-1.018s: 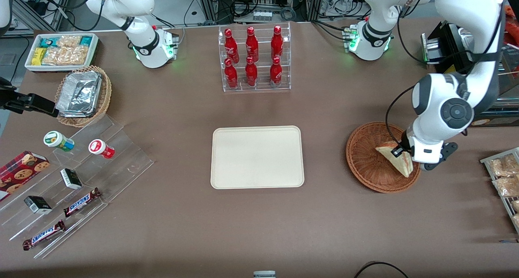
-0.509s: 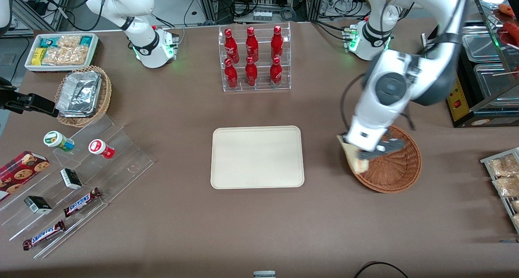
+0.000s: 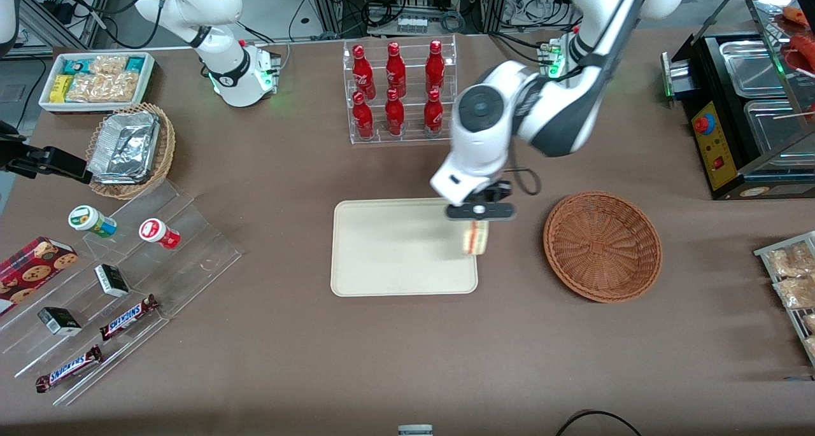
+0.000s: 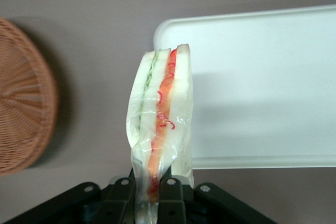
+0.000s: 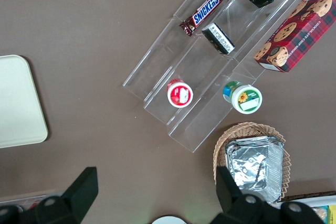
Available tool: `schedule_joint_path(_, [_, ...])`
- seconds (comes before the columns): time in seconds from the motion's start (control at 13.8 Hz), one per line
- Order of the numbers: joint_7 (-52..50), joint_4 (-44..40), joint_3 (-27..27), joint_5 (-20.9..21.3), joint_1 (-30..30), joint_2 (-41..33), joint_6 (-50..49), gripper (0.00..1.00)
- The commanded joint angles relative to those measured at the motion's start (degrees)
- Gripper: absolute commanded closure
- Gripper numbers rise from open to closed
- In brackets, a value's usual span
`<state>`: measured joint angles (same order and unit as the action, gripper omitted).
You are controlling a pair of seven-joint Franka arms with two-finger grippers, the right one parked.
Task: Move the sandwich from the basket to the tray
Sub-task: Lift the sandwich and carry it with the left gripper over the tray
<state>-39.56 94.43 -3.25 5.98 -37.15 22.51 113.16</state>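
Two fingers of the tool point(image 3: 479, 218) pinch the sandwich point(image 3: 475, 237) above the tray's point(image 3: 395, 258) edge.

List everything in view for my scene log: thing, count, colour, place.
sandwich: one, pale, held over the tray's edge.
tray: one, cream, mid-table.
basket: one, reddish-brown, beside the tray.
bottles: six, red, in a clear rack.
foil containers: silver stack, in a paler wicker basket.
Snickers bars: two, on clear steps.
cookie box: one, red, beside the steps.
gripper: black, shut on the sandwich.
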Motion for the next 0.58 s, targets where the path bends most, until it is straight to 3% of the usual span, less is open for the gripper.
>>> schedule_joint_path(0.0, [-2.5,-8.5,0.9,1.1,-3.4,7.8,-1.4,1.0])
schedule_joint_path(0.22, [-4.5,-12.8,1.0,1.2,-4.9,12.6,-1.4,1.0])
schedule_joint_path(0.51, [-6.8,-16.1,1.0,5.1,-5.6,18.1,-1.1,1.0])
